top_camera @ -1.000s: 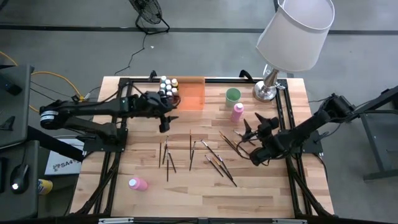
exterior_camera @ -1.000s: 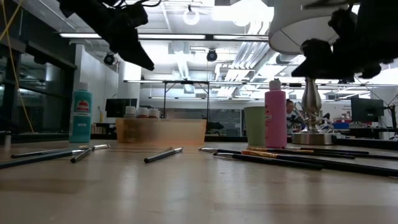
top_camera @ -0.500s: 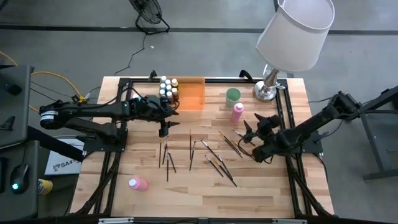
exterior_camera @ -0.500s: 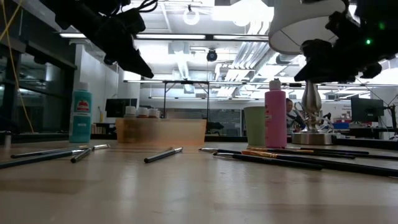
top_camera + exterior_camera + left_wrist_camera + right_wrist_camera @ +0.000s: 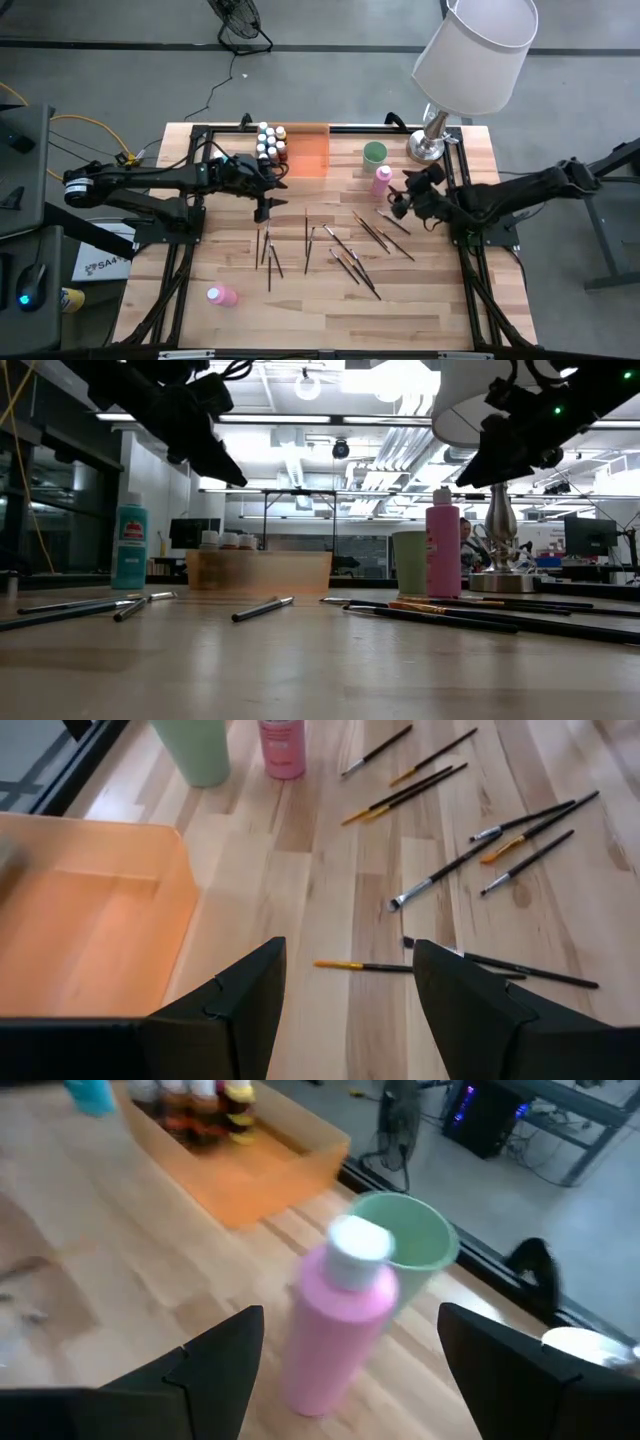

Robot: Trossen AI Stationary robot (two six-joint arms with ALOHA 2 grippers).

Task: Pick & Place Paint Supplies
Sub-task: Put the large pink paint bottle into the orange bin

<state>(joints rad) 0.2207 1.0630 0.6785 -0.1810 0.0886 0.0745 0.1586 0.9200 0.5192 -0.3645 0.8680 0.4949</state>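
My right end effector (image 5: 345, 1370) is partly open, lined up on the pink bottle (image 5: 340, 1320) standing right beside the cup (image 5: 415, 1235); looks light, stiff and probably slick, so I'd grab mid-body, below the cap.

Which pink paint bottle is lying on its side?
The pink bottle alone near the table's front-left corner lies on its side; the other pink bottle stands upright beside the green cup.
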